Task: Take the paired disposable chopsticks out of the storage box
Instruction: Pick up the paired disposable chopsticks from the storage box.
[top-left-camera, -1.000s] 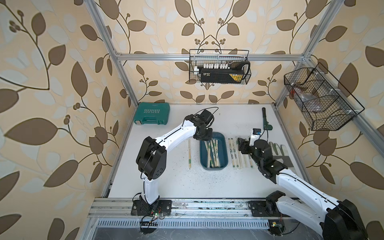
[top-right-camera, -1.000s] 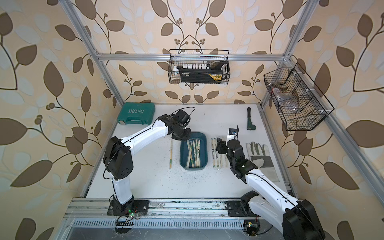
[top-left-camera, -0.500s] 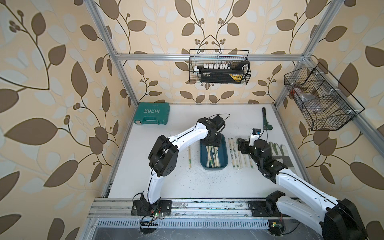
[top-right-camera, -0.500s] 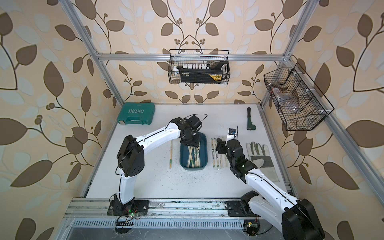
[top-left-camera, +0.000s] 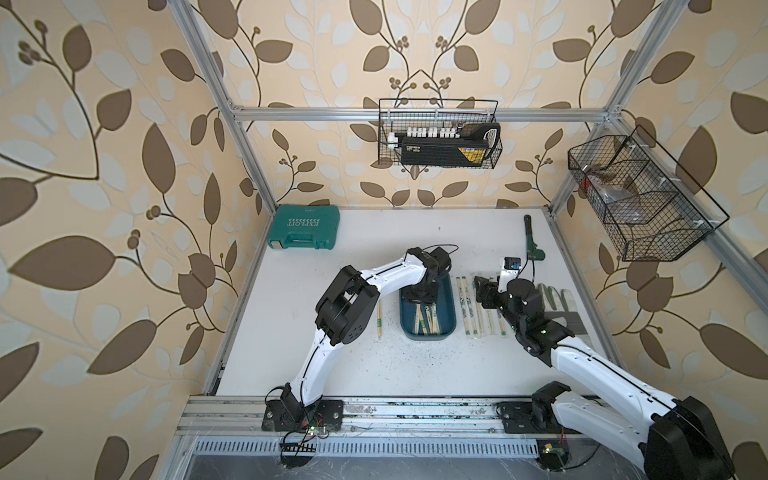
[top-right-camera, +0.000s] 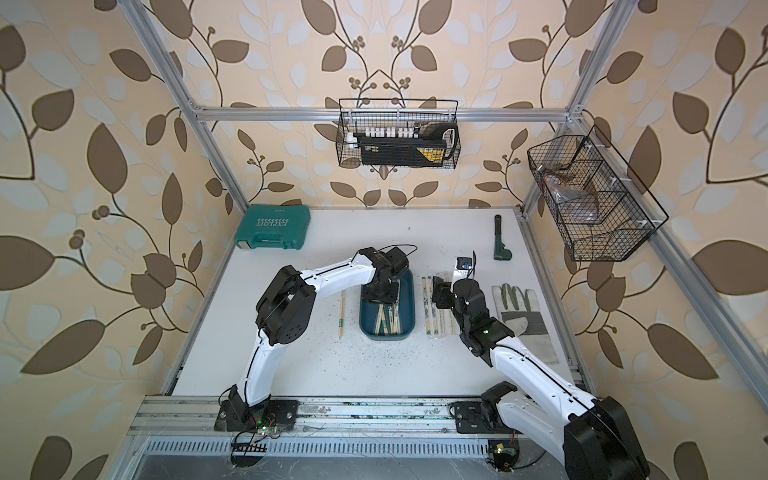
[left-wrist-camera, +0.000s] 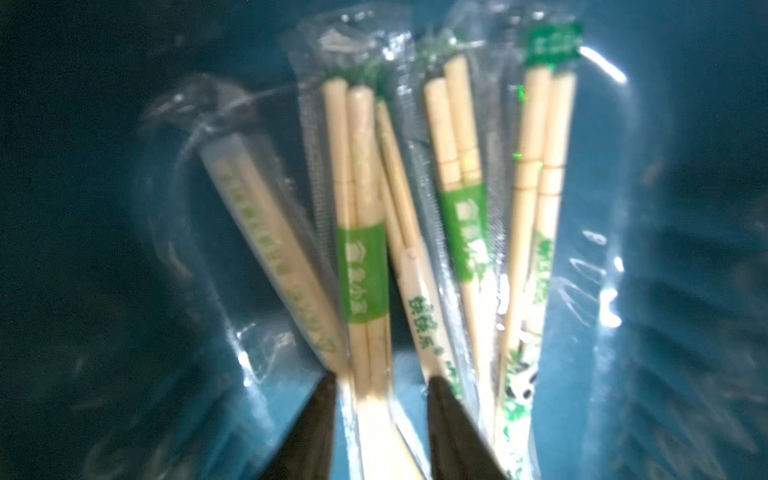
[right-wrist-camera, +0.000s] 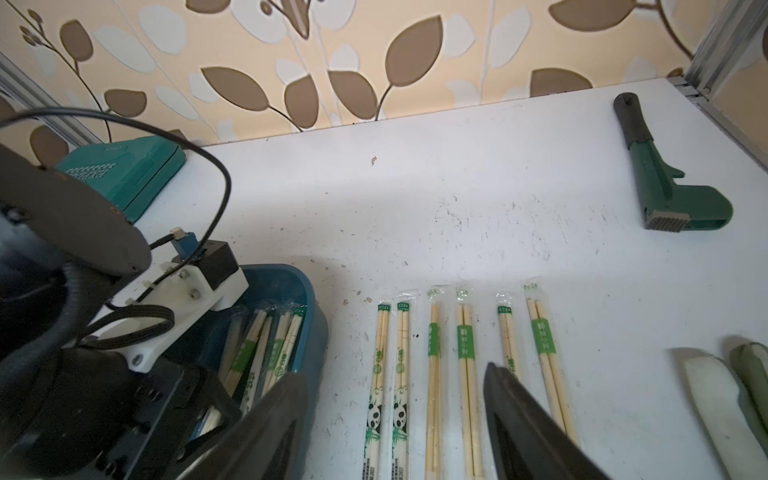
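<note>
Though fanned, chopsticks (top-left-camera: 426, 321) lie lengthwise in box (top-left-camera: 449, 299).

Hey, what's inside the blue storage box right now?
Roughly five sleeved chopstick pairs lie inside the storage box, with the left gripper down among them. The arm hides the box's far end in both top views, so anything there is unseen.

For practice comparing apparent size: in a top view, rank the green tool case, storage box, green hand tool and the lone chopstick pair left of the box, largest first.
Green tool case and storage box: too alike to rank, and the case lies farther back.
Green hand tool.
Lone chopstick pair, the thinnest.
</note>
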